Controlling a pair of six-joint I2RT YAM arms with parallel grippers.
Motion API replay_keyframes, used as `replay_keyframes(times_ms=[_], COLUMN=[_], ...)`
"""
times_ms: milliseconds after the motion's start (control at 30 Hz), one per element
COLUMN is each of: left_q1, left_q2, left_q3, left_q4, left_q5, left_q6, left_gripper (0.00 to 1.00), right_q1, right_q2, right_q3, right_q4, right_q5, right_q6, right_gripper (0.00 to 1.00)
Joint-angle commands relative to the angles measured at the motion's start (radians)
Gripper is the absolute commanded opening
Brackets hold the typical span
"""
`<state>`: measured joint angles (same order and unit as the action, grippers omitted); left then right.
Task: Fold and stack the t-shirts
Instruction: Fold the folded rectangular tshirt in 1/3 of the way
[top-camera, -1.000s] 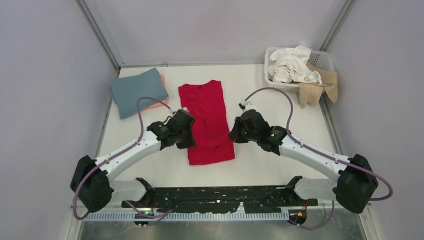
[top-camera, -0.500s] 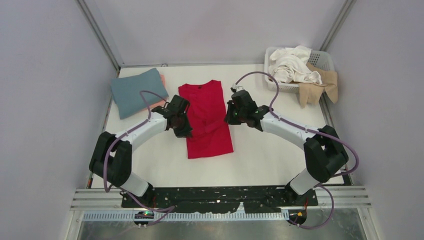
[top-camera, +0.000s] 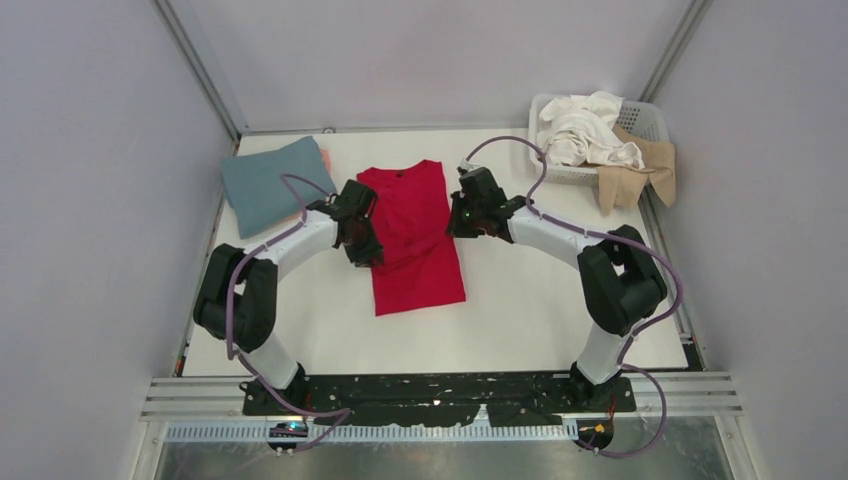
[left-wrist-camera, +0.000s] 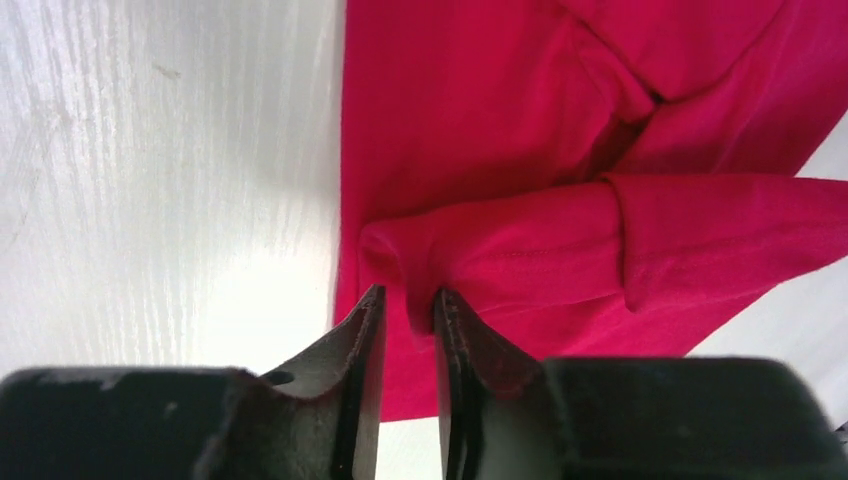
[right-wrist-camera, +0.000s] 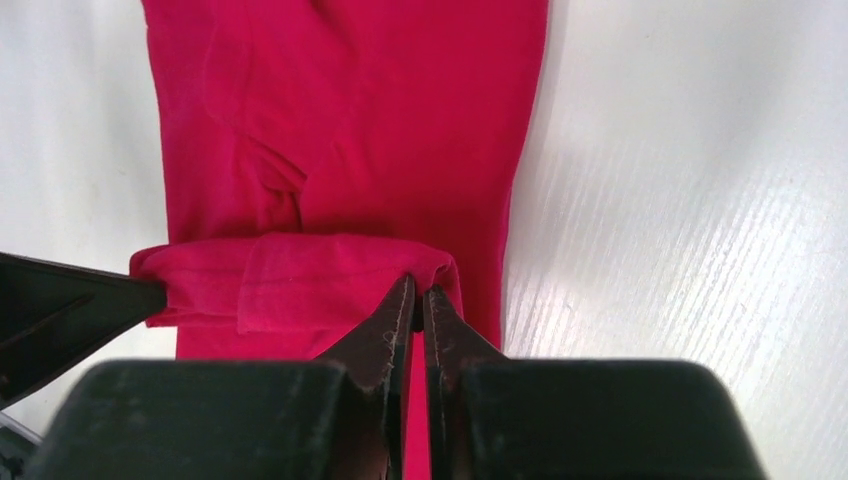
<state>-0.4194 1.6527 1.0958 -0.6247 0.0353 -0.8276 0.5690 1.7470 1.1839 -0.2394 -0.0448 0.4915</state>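
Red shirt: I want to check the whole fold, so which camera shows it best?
Top external: the whole red shirt is in view, collar to bottom edge. The left wrist shows only its lower part and a raised fold; the right wrist shows the fold's other end, pinched by its fingers.

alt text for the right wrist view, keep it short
The right fingers pinch the end of a raised fold across a red shirt that lies on a white table. The dark left finger reaches the fold's other end at the picture's left edge.
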Motion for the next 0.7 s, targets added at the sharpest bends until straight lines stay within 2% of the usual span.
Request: replay_keyframes(times_ms=[0, 33, 67, 100, 133, 167, 200, 233, 300, 333, 400, 533, 667], left_q1=[0.031, 0.042, 0.054, 0.068, 0.078, 0.082, 0.083, 0.083, 0.083, 0.083, 0.082, 0.078, 0.077], left_q2=[0.011, 0.017, 0.022, 0.023, 0.019, 0.007, -0.013, -0.039, -0.103, -0.136, -0.205, -0.367, -0.515], left_q3=[0.049, 0.065, 0.091, 0.111, 0.125, 0.134, 0.135, 0.125, 0.071, 0.031, -0.059, -0.283, -0.432], left_q4=[0.020, 0.020, 0.020, 0.013, 0.009, 0.003, -0.009, -0.014, -0.004, 0.009, 0.031, 0.089, 0.094], left_q5=[-0.014, -0.017, -0.015, -0.004, 0.004, -0.007, -0.023, -0.052, -0.073, -0.068, -0.043, 0.004, 0.010], left_q6=[0.009, 0.009, 0.008, 0.010, 0.015, 0.017, 0.018, 0.023, 0.022, 0.020, 0.015, 0.016, -0.019], left_gripper=[0.33, 0.44, 0.54, 0.64, 0.74, 0.83, 0.93, 0.99, 1.00, 1.00, 1.00, 1.00, 1.00], right_q1=[-0.024, -0.029, -0.045, -0.049, -0.059, -0.063, -0.066, -0.067, -0.067, -0.067, -0.066, -0.019, 0.065], right_q2=[0.045, 0.067, 0.077, 0.094, 0.098, 0.095, 0.087, 0.059, -0.003, -0.026, -0.101, -0.197, -0.160], right_q3=[0.065, 0.088, 0.103, 0.133, 0.146, 0.168, 0.179, 0.176, 0.135, 0.086, -0.019, -0.203, -0.200], right_q4=[0.053, 0.054, 0.054, 0.055, 0.055, 0.054, 0.048, 0.045, 0.051, 0.062, 0.094, 0.214, 0.232], right_q5=[-0.014, -0.025, -0.032, -0.052, -0.060, -0.064, -0.058, -0.043, -0.022, -0.019, -0.045, -0.219, -0.239], right_q6=[-0.016, -0.012, -0.007, -0.002, -0.003, -0.011, -0.020, -0.039, -0.058, -0.059, -0.053, -0.052, -0.054], right_gripper=[0.13, 0.15, 0.25, 0.39, 0.49, 0.69, 0.74, 0.83, 0.96, 0.99, 0.96, 0.95, 0.95])
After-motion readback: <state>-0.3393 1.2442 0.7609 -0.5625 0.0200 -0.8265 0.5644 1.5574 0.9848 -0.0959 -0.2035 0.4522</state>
